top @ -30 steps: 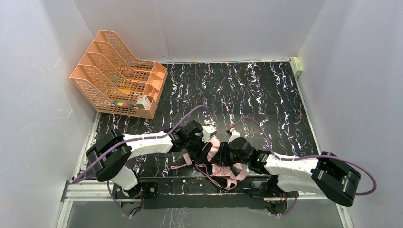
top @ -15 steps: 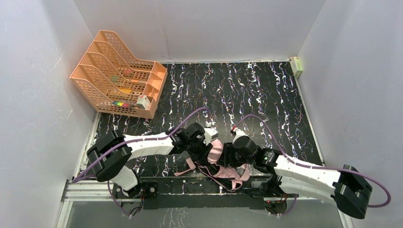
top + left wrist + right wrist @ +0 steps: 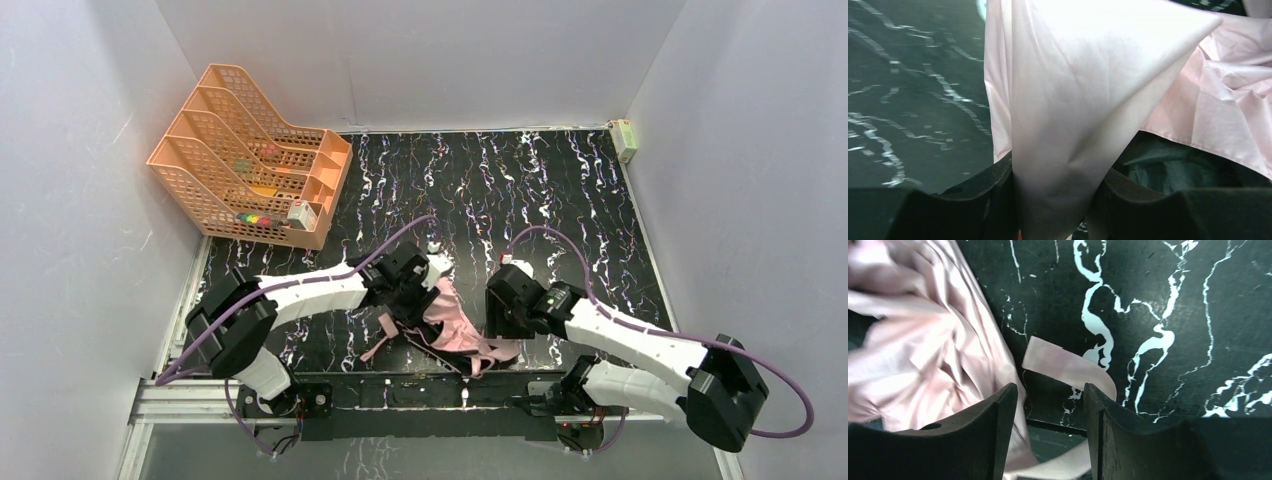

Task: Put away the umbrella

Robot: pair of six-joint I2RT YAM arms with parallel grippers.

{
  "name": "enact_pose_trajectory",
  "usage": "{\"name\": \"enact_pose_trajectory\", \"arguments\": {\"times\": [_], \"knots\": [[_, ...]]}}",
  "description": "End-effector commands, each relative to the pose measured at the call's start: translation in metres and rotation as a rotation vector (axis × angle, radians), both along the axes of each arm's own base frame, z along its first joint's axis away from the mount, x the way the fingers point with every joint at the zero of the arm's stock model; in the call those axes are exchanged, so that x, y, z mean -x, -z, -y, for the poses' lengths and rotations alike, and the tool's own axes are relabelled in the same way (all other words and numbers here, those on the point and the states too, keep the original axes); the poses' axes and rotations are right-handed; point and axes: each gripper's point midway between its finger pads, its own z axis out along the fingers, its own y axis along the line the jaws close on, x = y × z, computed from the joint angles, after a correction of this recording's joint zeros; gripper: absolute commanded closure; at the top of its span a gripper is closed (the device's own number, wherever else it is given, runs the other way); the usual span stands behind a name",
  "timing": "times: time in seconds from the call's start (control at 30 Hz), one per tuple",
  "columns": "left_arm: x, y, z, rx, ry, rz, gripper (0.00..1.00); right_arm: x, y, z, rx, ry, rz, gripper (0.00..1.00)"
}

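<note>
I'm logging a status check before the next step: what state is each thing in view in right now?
umbrella: collapsed, pink fabric crumpled loose on the table, not wrapped up.
left gripper: shut on a fold of the umbrella's fabric.
right gripper: open, holding nothing.
pink strap: unfastened, lying on the table.
orange file rack: upright, small items inside.

The left arm (image 3: 300,295) and the right arm (image 3: 625,345) both had white shells over their long links and bulky black housings at the joints. A thin purple cable (image 3: 543,228) looped along each. The right claw (image 3: 1048,405) had matte black fingers (image 3: 998,430).
</note>
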Motion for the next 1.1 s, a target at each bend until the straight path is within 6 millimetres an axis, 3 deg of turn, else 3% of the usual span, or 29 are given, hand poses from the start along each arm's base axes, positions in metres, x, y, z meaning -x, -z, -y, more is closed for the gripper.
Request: {"name": "enact_pose_trajectory", "arguments": {"times": [0.0,0.3,0.47,0.67,0.77,0.93,1.07], "knots": [[-0.036,-0.003,-0.035,-0.148,-0.021,0.088,0.89,-0.006,-0.019,-0.004,0.019,-0.080,-0.012,0.41],[-0.099,-0.022,-0.029,-0.146,-0.022,0.262,0.89,0.022,-0.017,-0.018,-0.056,-0.192,-0.156,0.51],[-0.118,-0.027,-0.020,-0.131,0.019,0.324,0.91,0.032,-0.034,-0.041,-0.232,-0.266,-0.142,0.51],[-0.122,-0.032,-0.013,-0.098,0.068,0.368,0.95,-0.008,-0.068,-0.020,-0.173,-0.123,0.083,0.43],[-0.122,-0.038,-0.010,-0.064,0.077,0.396,0.96,-0.028,-0.069,-0.020,-0.174,-0.120,0.113,0.35],[-0.125,-0.039,-0.006,-0.039,0.093,0.432,0.98,-0.057,-0.070,-0.035,-0.386,-0.185,0.167,0.26],[-0.126,-0.037,-0.004,-0.038,0.100,0.431,0.99,-0.057,-0.071,-0.046,-0.599,-0.272,0.149,0.26]]}}
